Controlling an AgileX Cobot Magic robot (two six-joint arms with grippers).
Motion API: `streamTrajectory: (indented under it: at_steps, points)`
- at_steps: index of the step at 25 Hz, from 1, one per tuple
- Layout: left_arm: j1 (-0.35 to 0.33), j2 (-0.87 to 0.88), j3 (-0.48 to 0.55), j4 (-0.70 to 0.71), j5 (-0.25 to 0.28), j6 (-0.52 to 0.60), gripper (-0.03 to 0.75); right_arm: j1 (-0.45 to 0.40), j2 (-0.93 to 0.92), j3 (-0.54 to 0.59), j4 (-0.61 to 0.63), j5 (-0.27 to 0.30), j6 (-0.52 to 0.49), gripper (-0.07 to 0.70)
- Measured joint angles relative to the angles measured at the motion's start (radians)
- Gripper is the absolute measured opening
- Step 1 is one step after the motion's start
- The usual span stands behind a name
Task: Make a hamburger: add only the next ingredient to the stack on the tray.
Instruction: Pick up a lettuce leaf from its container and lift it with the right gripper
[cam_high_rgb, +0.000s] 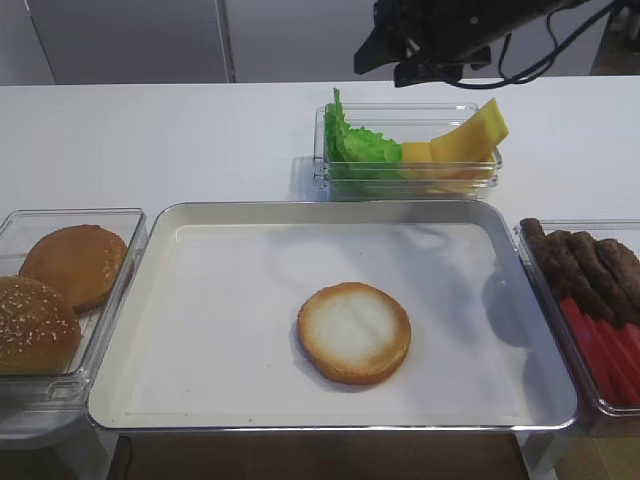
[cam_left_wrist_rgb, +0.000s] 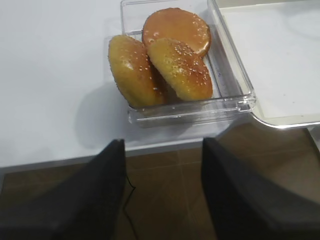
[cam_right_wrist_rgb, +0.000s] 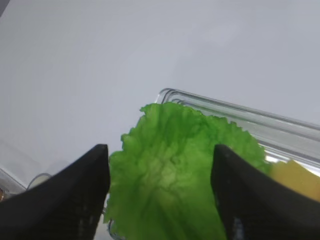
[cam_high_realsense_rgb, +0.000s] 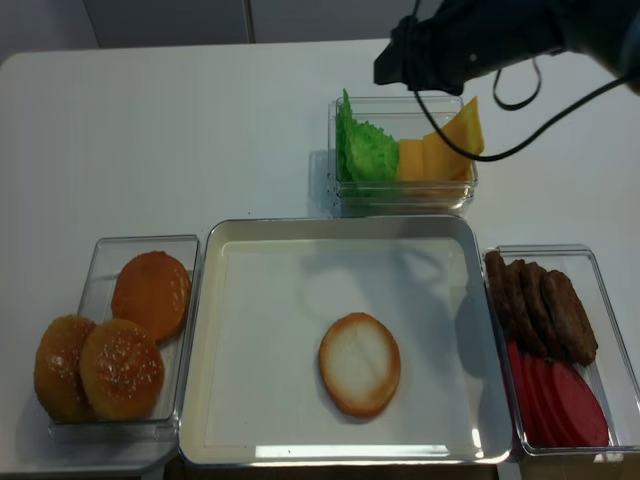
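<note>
**Fingers over the lettuce**

Left tub: bun tops. My left fingers spread, empty. Bun bottom mid-tray. My right fingers spread above lettuce, cheese beside. Patties, red slices rightmost.

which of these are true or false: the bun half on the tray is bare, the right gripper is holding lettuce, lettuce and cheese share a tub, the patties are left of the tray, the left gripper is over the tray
1. The bun bottom half on the tray is bare. True.
2. The right gripper holds the lettuce. False: its jaws stand open above the leaf.
3. Lettuce and cheese share one clear tub. True.
4. The patties sit left of the tray. False: they are in the tub on its right.
5. The left gripper hangs over the tray. False: it is off the table edge, near the bun tops.
</note>
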Motion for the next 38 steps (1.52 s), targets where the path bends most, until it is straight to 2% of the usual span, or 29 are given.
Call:
streamTrajectory:
  at_steps: [7,15,17,23,31,38]
  points:
    - [0.0,0.0,0.0,0.0,0.0,0.0,0.364,0.054,0.099,-0.1,0.032,0.018,0.0,0.495]
    - [0.0,0.0,0.0,0.0,0.0,0.0,0.364,0.075,0.139,-0.104,0.018,0.021,0.0,0.487]
    - [0.0,0.0,0.0,0.0,0.0,0.0,0.364,0.075,0.139,-0.105,0.009,0.021,0.0,0.45]
    - [0.0,0.0,0.0,0.0,0.0,0.0,0.364,0.075,0.139,-0.105,0.0,0.025,0.002,0.267]
    - [0.0,0.0,0.0,0.0,0.0,0.0,0.362,0.075,0.139,-0.105,-0.002,0.035,0.002,0.196]
    - [0.0,0.0,0.0,0.0,0.0,0.0,0.361,0.075,0.139,-0.105,-0.002,0.037,0.002,0.058]
